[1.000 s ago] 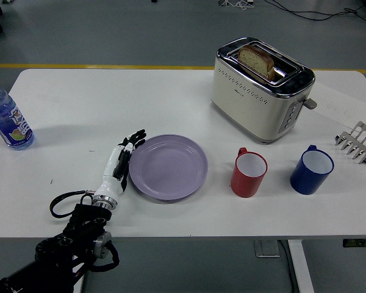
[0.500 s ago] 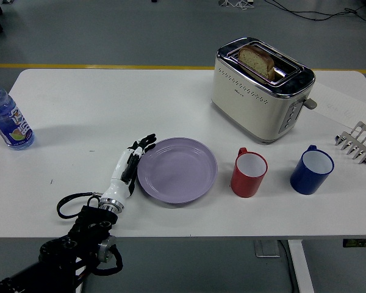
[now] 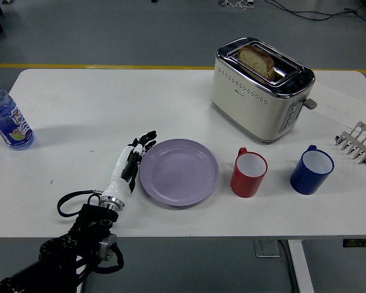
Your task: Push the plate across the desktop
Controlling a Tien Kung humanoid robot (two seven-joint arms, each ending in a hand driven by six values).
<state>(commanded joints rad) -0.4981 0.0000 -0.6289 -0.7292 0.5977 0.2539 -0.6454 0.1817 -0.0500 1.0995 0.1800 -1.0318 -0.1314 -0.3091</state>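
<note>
Left hand (image 3: pixel 129 163), fingers (image 3: pixel 144 139) extended and gripping nothing, flat against left rim of purple plate (image 3: pixel 179 171). Best pushed low and level, stopping short of red mug (image 3: pixel 248 173) just beside the plate's right edge.

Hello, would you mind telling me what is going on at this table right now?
The robot's left hand lies flat on the white table, fingers extended against the left rim of the purple plate, pushing it sideways to the right. The plate now sits just left of the red mug, with a narrow gap between them. The right hand is out of view. No person is at the table.
</note>
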